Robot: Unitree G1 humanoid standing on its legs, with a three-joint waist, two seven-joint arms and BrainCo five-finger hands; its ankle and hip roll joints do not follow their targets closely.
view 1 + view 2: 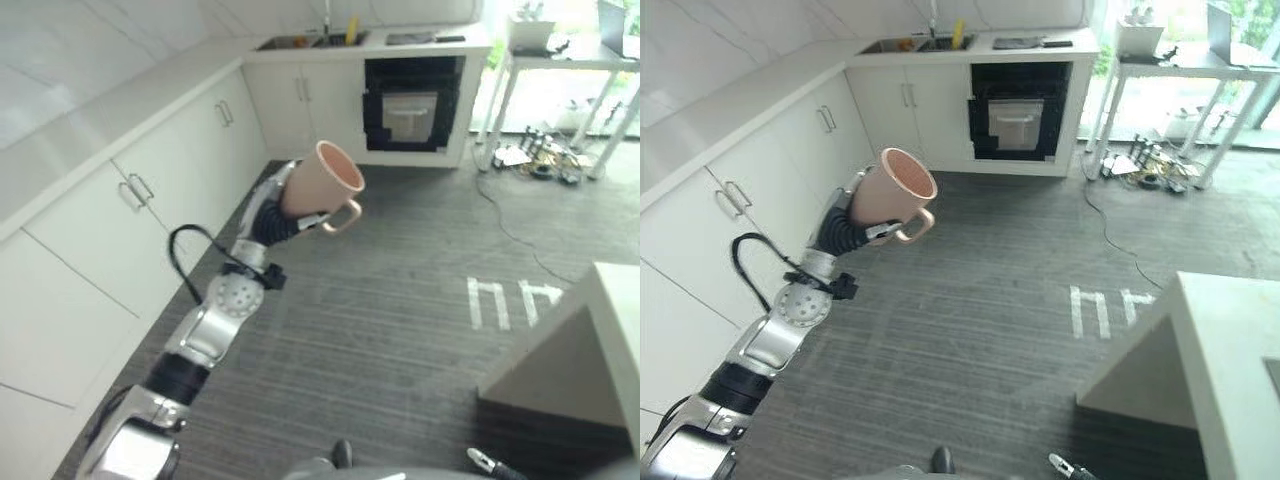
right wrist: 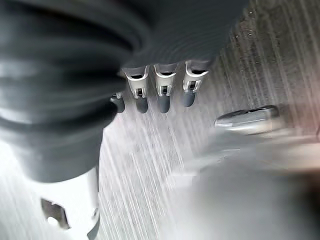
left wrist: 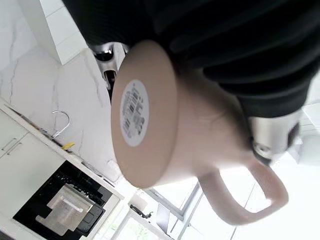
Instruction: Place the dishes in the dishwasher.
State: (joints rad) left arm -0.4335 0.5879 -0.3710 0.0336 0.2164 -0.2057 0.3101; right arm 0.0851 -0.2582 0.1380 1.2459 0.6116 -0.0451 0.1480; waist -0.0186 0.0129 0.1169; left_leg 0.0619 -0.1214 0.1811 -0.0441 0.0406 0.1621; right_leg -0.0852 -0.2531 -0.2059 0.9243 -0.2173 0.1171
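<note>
A pale pink ceramic mug (image 1: 322,183) with a loop handle sits in the left hand (image 1: 272,218), whose fingers curl round its body, held up on a raised, outstretched arm over the grey striped floor (image 1: 400,300). Its long axis tilts, mouth toward one o'clock, handle at five o'clock. The left wrist view shows its labelled base. The right hand (image 2: 161,95) hangs with fingers straight.

- Mug (image 3: 165,125): round white sticker (image 3: 135,114) on its underside bears a barcode; print too small to read.
- Floor (image 1: 420,300): white painted marks (image 1: 500,303); no legible word.
</note>
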